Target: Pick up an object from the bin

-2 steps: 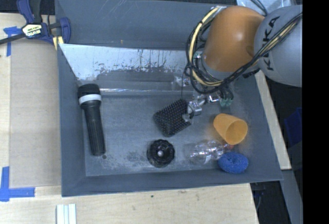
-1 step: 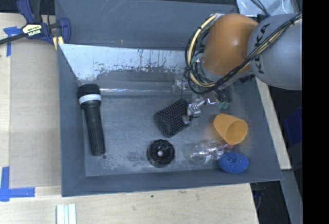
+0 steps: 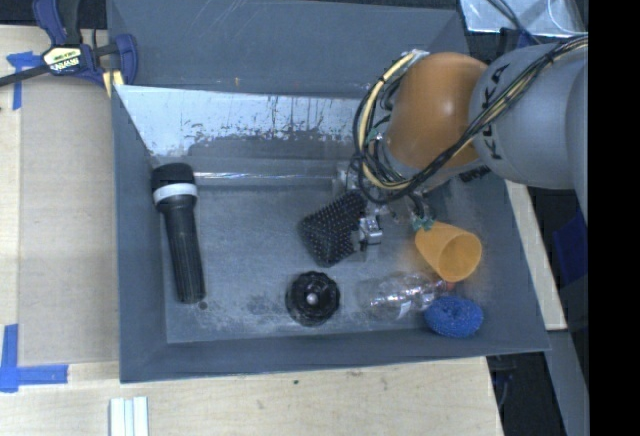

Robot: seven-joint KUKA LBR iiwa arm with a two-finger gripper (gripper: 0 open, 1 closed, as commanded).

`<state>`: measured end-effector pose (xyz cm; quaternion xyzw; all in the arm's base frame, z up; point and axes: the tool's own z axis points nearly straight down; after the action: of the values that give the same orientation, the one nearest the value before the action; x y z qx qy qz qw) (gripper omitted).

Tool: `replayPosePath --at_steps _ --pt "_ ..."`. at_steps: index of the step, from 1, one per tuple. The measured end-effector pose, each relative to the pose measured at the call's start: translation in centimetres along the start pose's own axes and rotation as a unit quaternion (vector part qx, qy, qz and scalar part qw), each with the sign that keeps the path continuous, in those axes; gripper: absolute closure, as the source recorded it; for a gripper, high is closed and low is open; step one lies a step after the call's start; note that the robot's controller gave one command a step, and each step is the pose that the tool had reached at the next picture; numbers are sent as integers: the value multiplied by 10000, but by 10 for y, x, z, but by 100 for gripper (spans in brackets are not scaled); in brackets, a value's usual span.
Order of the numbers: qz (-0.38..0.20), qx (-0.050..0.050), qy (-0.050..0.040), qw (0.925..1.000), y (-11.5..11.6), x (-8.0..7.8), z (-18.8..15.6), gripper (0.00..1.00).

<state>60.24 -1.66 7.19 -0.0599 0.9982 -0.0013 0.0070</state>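
The arm is hanging in from the right of the frame, and its gripper (image 3: 368, 224) is sitting at the right edge of a black rough-textured block (image 3: 328, 228) at the centre of the grey bin (image 3: 300, 44). An orange cup (image 3: 450, 253) is lying just to the right. A clear plastic piece (image 3: 398, 300) and a blue ball (image 3: 455, 318) are lying at lower right, a black round cap (image 3: 312, 297) at bottom centre, and a black cylinder with a white band (image 3: 180, 236) at left.

The metal bin (image 3: 250, 54) looks matt and scuffed; orange cup (image 3: 450, 252), smooth plastic; blue ball (image 3: 456, 318), rough, spongy.
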Motion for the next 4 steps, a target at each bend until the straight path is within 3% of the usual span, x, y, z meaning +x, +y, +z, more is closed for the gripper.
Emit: replayPosePath --at_steps 1,3,4 --pt "91 -17 34 10000 4 -15 -1 100" --pt "93 -18 35 9999 5 -15 -4 100" --pt "95 -19 60 9999 4 -13 -24 100"
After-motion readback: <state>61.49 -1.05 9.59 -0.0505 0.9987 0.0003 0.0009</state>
